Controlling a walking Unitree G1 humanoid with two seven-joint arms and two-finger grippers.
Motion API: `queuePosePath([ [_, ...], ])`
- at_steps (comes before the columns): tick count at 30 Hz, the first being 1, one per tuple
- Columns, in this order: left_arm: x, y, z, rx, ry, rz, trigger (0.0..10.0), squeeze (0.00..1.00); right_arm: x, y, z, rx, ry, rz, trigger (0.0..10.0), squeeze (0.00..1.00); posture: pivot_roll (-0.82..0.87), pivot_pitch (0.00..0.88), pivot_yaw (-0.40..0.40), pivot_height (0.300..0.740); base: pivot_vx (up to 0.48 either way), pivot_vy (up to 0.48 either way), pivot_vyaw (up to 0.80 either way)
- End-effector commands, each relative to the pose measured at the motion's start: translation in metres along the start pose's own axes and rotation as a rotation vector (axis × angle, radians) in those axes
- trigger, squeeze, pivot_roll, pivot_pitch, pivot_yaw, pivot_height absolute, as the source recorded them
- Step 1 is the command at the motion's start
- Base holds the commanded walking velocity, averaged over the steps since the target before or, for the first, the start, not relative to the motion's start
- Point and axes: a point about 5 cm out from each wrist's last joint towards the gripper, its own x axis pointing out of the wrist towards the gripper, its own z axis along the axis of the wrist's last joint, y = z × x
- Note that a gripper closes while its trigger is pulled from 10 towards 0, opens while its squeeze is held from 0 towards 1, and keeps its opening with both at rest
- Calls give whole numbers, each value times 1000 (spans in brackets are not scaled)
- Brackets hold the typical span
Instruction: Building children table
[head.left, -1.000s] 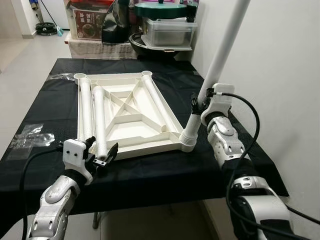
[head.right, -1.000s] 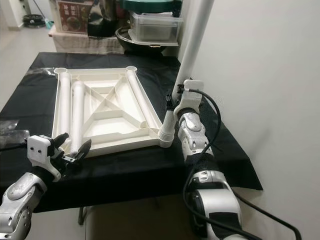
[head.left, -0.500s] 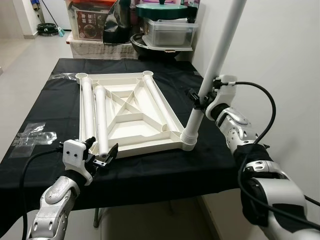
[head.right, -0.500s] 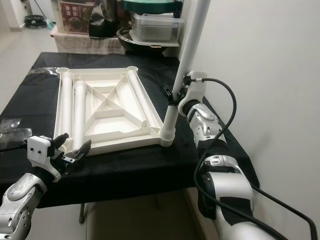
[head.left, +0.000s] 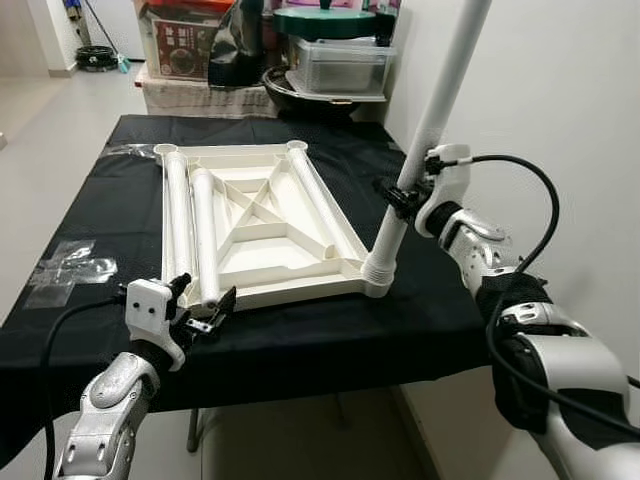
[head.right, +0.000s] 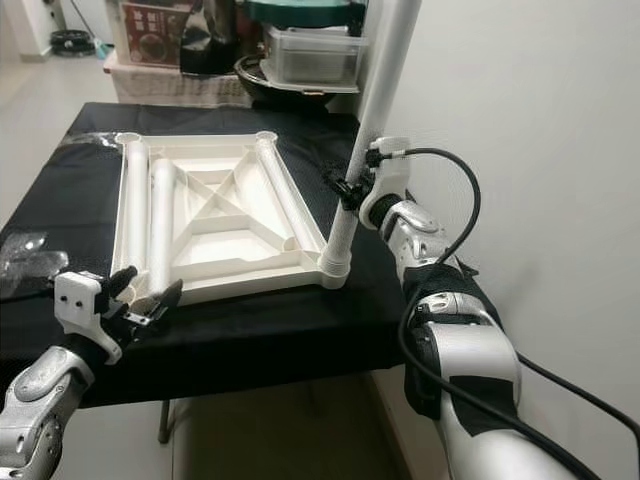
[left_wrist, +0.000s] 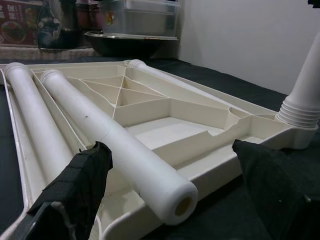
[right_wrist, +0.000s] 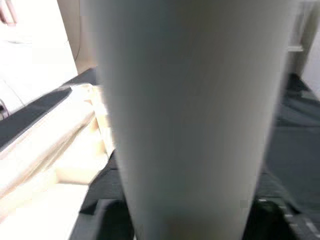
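Observation:
A white children's tabletop (head.left: 282, 262) lies upside down on the black-clothed table (head.left: 420, 320). One white leg (head.left: 428, 125) stands nearly upright in the socket at its near right corner (head.left: 377, 280). My right gripper (head.left: 400, 197) is shut on this leg a little above the socket, and the leg (right_wrist: 190, 115) looms close in the right wrist view. Three loose legs lie in the tabletop: two at the left (head.left: 178, 220) (head.left: 203, 230) and one along the right rim (head.left: 315, 200). My left gripper (head.left: 200, 312) is open at the near end of the second leg (left_wrist: 120, 150), its fingers (left_wrist: 75, 185) on either side.
Clear tape is stuck on the cloth at the left. Behind the table stand boxes, a clear lidded container (head.left: 335, 62) and a dark pot. A white wall (head.left: 560, 100) runs close along the right side.
My right gripper has slid a little higher up the upright leg, and its forearm has swung out to the right. The left gripper has stayed where it was.

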Motion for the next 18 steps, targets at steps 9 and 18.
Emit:
queuePosePath([
  [9,-4,-3,-6,-2,14,5,10000,0,-3,-4,-12,23,42,-24,0,0,88,0,-145,740,0,0,0],
  [18,-2,-5,-8,-11,18,-1,10000,0,3,12,-55,163,165,-331,0,0,74,0,-133,740,0,0,0],
])
